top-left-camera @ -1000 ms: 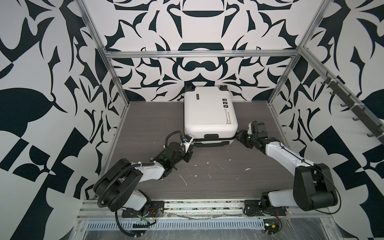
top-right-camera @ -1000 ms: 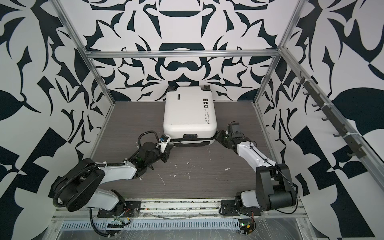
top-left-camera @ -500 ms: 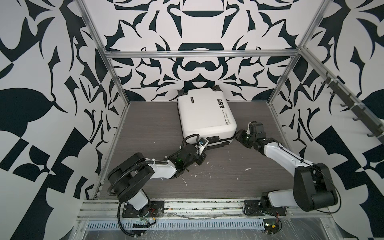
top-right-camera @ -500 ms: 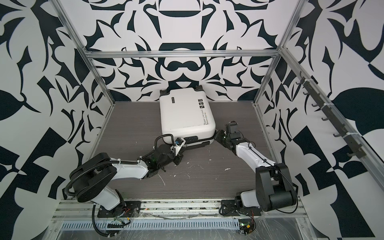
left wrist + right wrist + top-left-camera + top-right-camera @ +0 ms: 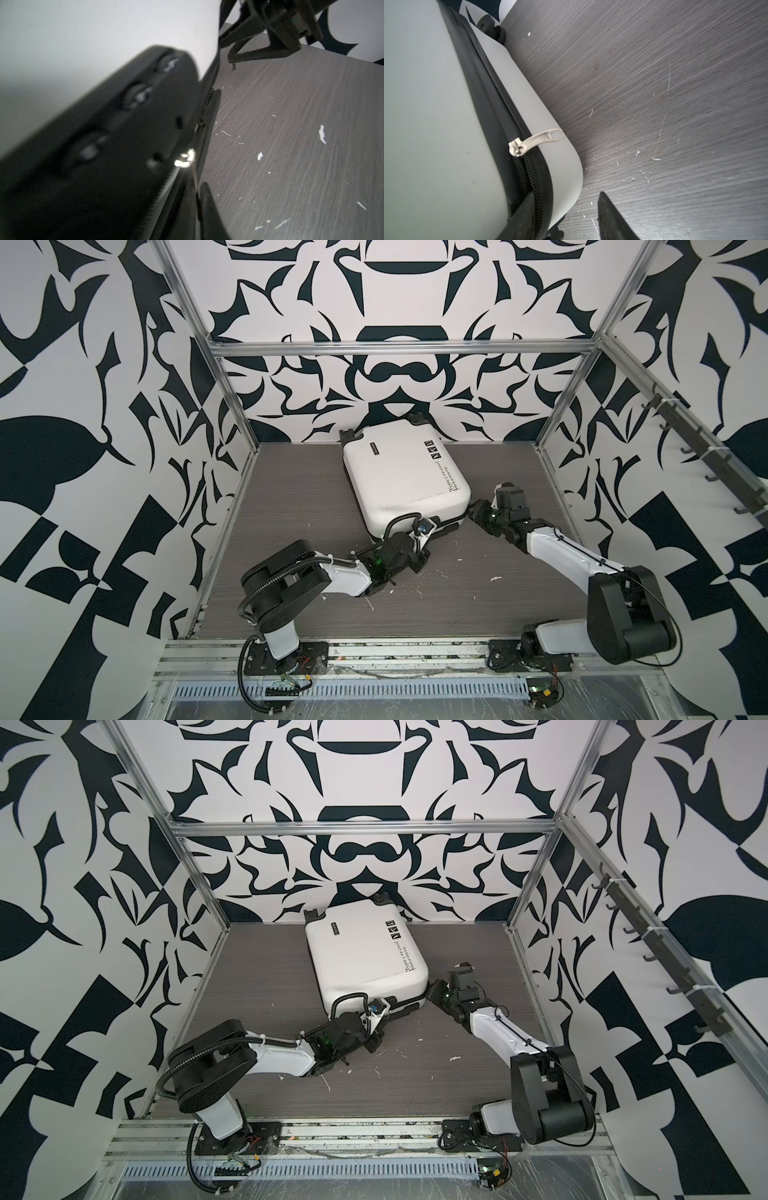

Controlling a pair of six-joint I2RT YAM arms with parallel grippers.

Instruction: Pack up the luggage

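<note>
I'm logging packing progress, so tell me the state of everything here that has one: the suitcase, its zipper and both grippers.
luggage: lid down, lying flat, skewed on the table.
zipper pull: at a corner; teeth past it look parted.
left gripper: at the luggage's near edge; open or shut unclear.
right gripper: open, straddling the luggage's corner.

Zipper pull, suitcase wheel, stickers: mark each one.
zipper pull (image 5: pixel 545 137): right wrist view, on its flat metal tab.
suitcase wheel (image 5: pixel 500 34): right wrist view, on the black wheel.
stickers (image 5: pixel 432 449): a top view, on the middle sticker.
</note>
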